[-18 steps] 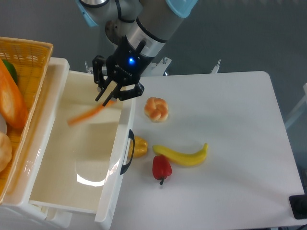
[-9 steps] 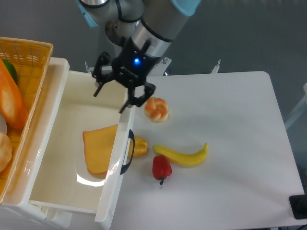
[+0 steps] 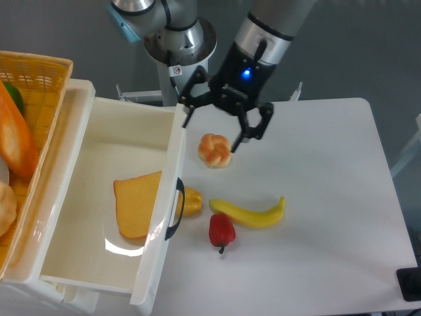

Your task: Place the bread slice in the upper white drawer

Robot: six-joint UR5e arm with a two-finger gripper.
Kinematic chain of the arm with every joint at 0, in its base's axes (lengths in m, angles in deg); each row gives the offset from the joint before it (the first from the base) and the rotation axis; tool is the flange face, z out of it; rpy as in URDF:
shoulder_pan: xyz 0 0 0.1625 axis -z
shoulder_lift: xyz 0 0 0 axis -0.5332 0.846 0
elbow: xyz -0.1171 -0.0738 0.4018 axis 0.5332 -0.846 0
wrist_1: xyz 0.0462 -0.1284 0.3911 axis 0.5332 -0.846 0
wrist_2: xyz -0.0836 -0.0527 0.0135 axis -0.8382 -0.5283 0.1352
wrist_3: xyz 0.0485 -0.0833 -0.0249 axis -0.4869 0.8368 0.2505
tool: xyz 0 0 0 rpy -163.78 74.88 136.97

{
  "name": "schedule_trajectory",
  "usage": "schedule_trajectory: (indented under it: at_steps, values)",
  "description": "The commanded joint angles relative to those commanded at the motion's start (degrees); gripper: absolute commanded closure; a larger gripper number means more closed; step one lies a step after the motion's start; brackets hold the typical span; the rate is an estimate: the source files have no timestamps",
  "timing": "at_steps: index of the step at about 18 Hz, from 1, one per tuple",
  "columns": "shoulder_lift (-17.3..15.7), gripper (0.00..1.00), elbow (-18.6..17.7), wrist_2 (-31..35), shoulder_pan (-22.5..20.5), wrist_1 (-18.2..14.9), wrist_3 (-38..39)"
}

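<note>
The bread slice (image 3: 137, 205) lies flat inside the upper white drawer (image 3: 79, 217), toward its right wall. The hand (image 3: 217, 125) hangs empty with fingers spread above the round bun (image 3: 214, 149) on the desk (image 3: 316, 217). Nearer lie a banana (image 3: 250, 213), a red pepper (image 3: 222, 230) and what seems a yellow pepper (image 3: 191, 201), half hidden by the drawer handle (image 3: 175, 209).

I work in a robotics lab, not a kitchen. My tabletop (image 3: 329, 197) is bare white laminate against a plain grey backdrop, and the food looks like plastic props: a banana (image 3: 253, 214), a red pepper (image 3: 222, 230), a knotted bun (image 3: 214, 149). At nine o'clock sits a glossy white plastic drawer (image 3: 79, 197).
</note>
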Motion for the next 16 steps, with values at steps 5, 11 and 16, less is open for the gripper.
schedule_trajectory:
  at_steps: [5, 11, 16]
  values:
    - [2.99, 0.0, 0.17, 13.09, 0.44, 3.25, -5.38]
    - [5.72, 0.0, 0.35, 22.69, 1.05, 5.72, -9.52]
    - [6.51, 0.0, 0.35, 22.7, 2.29, 6.42, -9.43]
